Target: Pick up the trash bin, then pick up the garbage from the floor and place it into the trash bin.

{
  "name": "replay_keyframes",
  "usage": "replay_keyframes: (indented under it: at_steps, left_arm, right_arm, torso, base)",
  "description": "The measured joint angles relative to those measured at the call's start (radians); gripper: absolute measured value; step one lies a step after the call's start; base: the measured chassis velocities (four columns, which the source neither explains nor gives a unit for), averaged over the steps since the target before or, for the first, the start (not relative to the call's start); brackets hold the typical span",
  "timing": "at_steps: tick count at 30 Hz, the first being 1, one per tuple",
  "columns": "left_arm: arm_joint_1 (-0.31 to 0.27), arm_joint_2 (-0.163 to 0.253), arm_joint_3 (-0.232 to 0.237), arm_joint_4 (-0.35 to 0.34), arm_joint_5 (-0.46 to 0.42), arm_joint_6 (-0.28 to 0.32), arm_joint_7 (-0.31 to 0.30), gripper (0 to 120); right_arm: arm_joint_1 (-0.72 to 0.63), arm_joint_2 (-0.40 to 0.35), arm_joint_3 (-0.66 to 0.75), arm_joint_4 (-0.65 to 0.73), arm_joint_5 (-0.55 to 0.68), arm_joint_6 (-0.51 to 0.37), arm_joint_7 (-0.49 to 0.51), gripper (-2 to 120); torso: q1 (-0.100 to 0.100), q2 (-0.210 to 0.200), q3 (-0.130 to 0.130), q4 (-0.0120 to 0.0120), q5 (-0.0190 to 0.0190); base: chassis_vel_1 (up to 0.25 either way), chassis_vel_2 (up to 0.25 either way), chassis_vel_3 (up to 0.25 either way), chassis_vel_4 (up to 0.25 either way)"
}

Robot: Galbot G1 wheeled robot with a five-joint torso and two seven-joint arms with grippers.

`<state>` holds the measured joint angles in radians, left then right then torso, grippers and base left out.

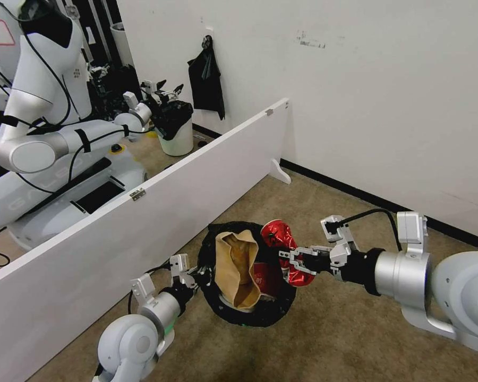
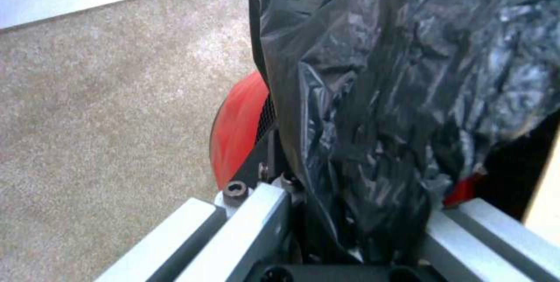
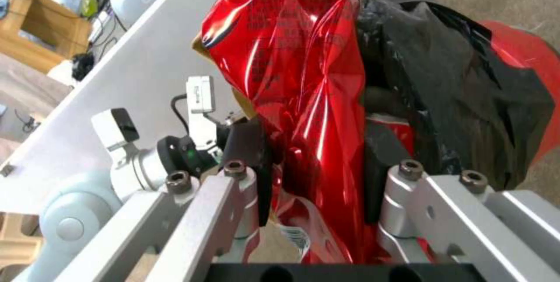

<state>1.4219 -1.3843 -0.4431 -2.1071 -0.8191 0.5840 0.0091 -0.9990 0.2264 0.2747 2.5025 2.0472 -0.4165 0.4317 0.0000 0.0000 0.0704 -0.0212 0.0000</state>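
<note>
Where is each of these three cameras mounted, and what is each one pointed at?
Head view: on the robot's head, looking down at both arms, the trash bin and the carpet.
Left wrist view: on the left arm, facing the bin's black liner clamped in the left claw.
Right wrist view: on the right arm, facing the crushed red can in the right claw.
All three share the bin.
</note>
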Motion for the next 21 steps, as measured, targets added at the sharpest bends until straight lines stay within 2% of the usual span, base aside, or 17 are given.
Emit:
replay_keyframes:
  at_steps: [21]
  left_arm:
    - [0.000, -0.015, 0.014, -0.006, 0.015, -0.002, -0.003, 0]
  right_arm:
    - [-0.008, 0.031, -0.013, -0.007, -0.032, -0.005, -0.021, 26]
  torso:
    - [0.000, 0.000, 0.000, 0.0000, -0.0001]
  base:
    - [0.000, 0.000, 0.000, 0.000]
